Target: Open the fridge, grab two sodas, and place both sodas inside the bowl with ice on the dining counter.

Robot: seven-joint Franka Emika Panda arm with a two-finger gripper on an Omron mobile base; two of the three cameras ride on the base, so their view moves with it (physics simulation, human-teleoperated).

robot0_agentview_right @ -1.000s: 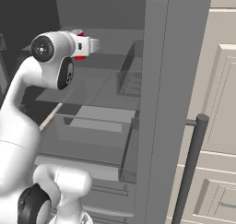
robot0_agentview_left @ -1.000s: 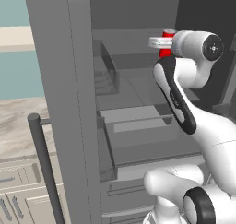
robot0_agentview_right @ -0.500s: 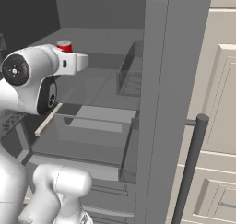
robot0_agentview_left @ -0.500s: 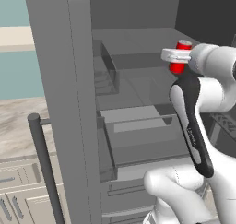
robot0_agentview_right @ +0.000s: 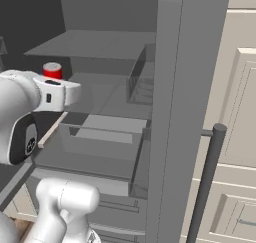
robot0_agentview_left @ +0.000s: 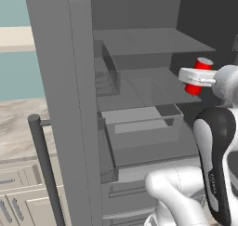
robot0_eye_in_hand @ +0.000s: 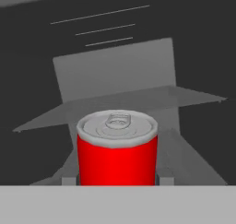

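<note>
A tall grey fridge (robot0_agentview_left: 139, 95) stands open through the middle of both base views, its plain grey shelves bare and one clear drawer (robot0_agentview_left: 142, 125) pulled partway out at mid-height. Its open door (robot0_agentview_left: 60, 104) rises on the left of the left base view, with a long dark bar handle (robot0_agentview_left: 44, 169) at the lower left. Behind that door a teal wall and a beige marble-patterned countertop (robot0_agentview_left: 18, 122) show at the far left, with cream drawer fronts (robot0_agentview_left: 18, 202) below. In the right base view, tall cream cabinet doors (robot0_agentview_right: 240, 112) line the right edge beyond the fridge's other open door (robot0_agentview_right: 185, 117) and its bar handle (robot0_agentview_right: 207, 182).

No brand, label or writing can be read anywhere; the can is plain red with a silver top and pull tab.

One small red cylindrical soda can (robot0_eye_in_hand: 117, 151) is visible. It stands upright, clamped in the white gripper (robot0_agentview_left: 197, 78) at the right edge of the left base view, in front of the fridge's middle shelves. In the right base view the same can (robot0_agentview_right: 52, 70) sits at the upper left.
</note>
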